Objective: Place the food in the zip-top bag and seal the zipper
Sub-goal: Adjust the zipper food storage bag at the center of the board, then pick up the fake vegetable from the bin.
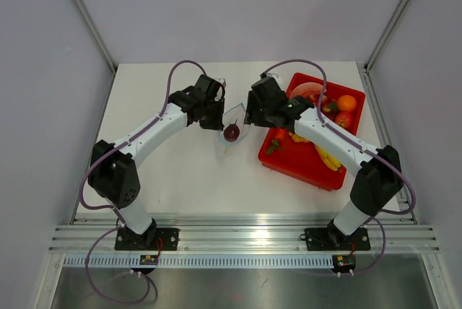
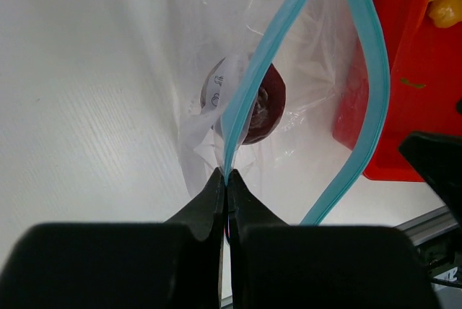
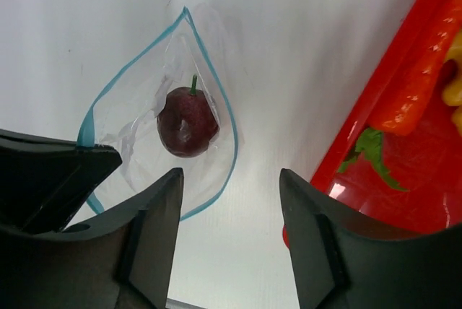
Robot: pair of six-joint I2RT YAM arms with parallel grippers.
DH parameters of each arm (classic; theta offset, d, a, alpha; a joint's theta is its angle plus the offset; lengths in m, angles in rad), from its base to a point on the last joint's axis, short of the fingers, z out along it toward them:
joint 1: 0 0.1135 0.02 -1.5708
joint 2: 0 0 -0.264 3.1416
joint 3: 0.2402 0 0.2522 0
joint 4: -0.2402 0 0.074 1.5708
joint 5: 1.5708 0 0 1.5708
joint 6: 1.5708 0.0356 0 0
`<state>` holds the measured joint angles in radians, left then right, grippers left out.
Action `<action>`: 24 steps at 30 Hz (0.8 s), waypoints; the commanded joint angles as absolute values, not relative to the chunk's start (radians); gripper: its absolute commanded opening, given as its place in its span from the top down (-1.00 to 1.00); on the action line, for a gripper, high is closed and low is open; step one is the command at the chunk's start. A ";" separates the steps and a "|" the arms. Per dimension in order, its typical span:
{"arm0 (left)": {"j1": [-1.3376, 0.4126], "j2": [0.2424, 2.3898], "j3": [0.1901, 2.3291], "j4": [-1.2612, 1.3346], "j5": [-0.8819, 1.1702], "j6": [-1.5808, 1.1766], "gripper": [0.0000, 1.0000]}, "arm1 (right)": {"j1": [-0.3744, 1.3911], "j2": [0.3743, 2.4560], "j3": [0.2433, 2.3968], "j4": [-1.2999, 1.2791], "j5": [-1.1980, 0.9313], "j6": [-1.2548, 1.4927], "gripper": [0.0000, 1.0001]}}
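I'm holding left gripper (image 2: 226, 179) jaws clamped on zipper (image 2: 251, 92) corner. Right gripper (image 3: 231, 179) jaws standing apart, empty. Purple fruit (image 3: 188, 123) lying inside zip-top bag (image 3: 137, 143), just ahead of right jaws; zipper running away from left jaws.

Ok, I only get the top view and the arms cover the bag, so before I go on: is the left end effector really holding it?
Observer: Yes. The left end effector is shut on the zipper at one end of the mouth of the bag.
Operator: Is the mouth sealed?
Observer: No. The right wrist view shows the two zipper strips spread into a wide loop.
Operator: And the right end effector?
Observer: The right end effector is open, with nothing between its fingers.
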<state>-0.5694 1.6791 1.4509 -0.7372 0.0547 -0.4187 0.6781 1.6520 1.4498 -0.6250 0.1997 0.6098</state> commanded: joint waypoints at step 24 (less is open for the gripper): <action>-0.568 1.674 1.494 -0.690 0.080 -0.433 1.00 | 0.080 1.523 1.272 -0.623 0.129 0.491 -0.99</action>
